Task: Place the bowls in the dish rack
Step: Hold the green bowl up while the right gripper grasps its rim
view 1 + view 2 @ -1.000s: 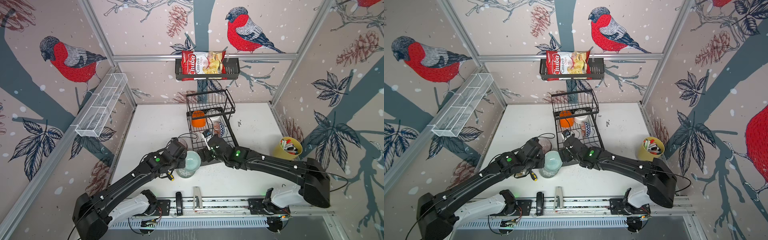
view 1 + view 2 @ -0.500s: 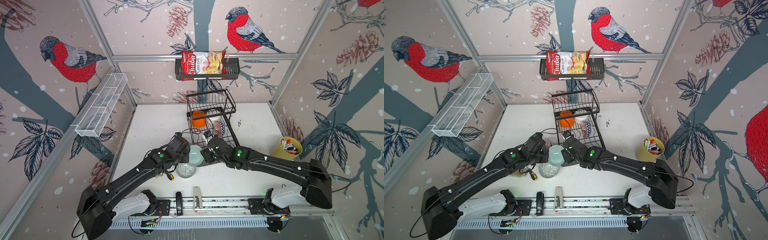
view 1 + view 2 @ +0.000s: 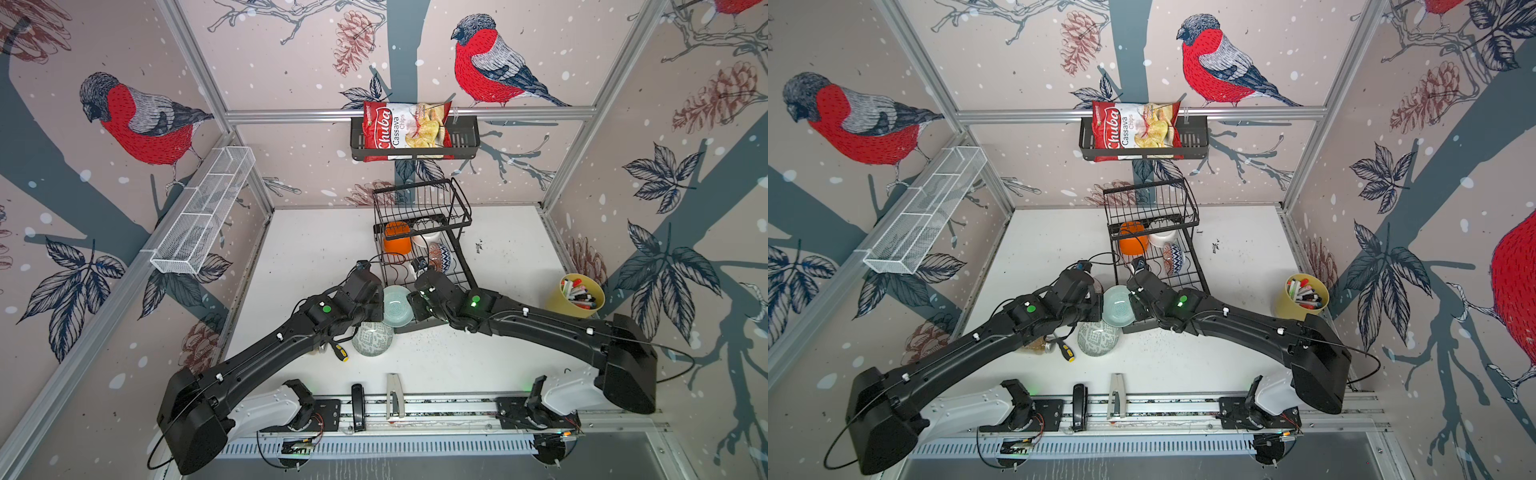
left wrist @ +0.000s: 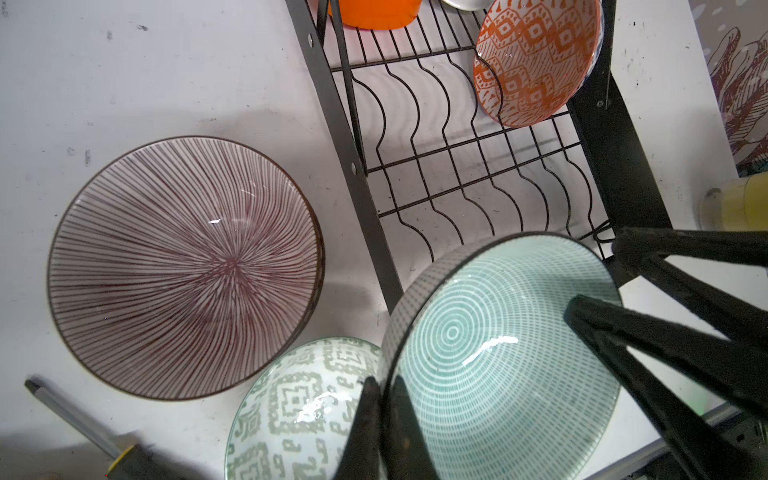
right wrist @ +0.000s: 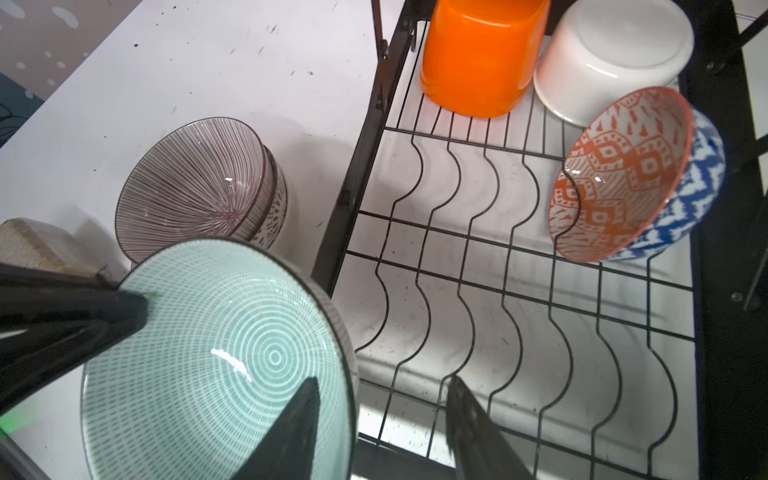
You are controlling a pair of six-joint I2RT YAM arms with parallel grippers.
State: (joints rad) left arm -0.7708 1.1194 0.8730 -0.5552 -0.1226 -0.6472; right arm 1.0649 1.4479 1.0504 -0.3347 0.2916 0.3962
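My left gripper (image 4: 384,380) is shut on the rim of a pale green ringed bowl (image 4: 498,353), held tilted above the table at the near left corner of the dish rack (image 3: 463,262). My right gripper (image 5: 382,380) is open and straddles the bowl's opposite rim, one finger inside and the other clear outside it. In the rack sit an orange bowl (image 5: 478,54), a white bowl (image 5: 611,58) and an orange-and-blue patterned bowl (image 5: 623,174). On the table are a mauve striped bowl (image 4: 183,266), stacked on another, and a green patterned bowl (image 3: 372,338).
A screwdriver (image 3: 340,352) lies beside the green patterned bowl. A yellow cup of markers (image 3: 577,295) stands at the right. A wall basket with a chips bag (image 3: 411,133) hangs at the back and a white mesh shelf (image 3: 203,212) on the left wall.
My left gripper has lifted the ringed bowl off the green patterned bowl and carried it toward the rack. The right gripper's jaws have narrowed around its rim.
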